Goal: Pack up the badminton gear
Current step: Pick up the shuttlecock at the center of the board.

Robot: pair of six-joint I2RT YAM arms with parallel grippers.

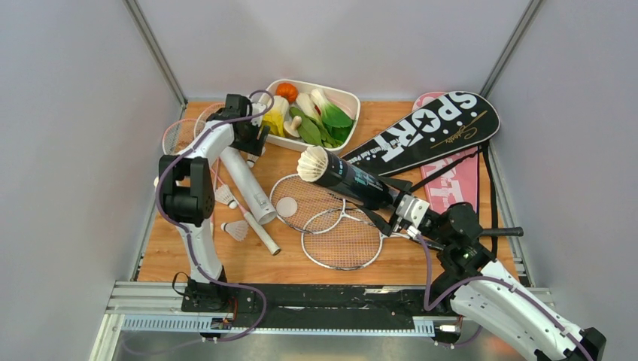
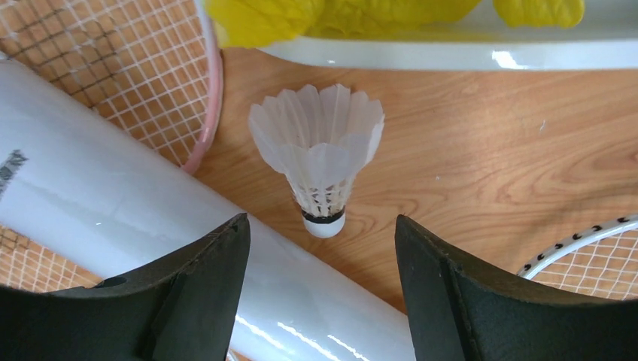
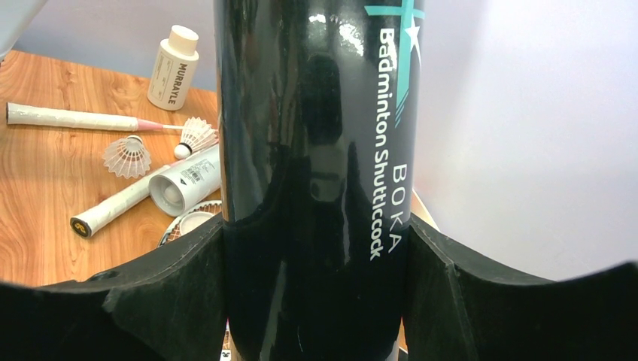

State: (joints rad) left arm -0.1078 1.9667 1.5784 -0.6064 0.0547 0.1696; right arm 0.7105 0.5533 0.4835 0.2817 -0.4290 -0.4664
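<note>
My left gripper is open at the back left, low over a white feather shuttlecock. The shuttlecock lies on the wood just ahead of the fingertips, cork toward me, touched by neither finger. Beside it lie the white tube and the pink racquet. My right gripper is shut on the black tube, held tilted above the table, with white feathers showing at its open end. Two silver racquets lie crossed in the middle. The black cover lies over the pink cover at the back right.
A white tray of toy vegetables stands at the back, its rim just beyond the left fingers. Two loose shuttlecocks lie left of the white tube. A small cream-capped bottle stands at the table's left edge.
</note>
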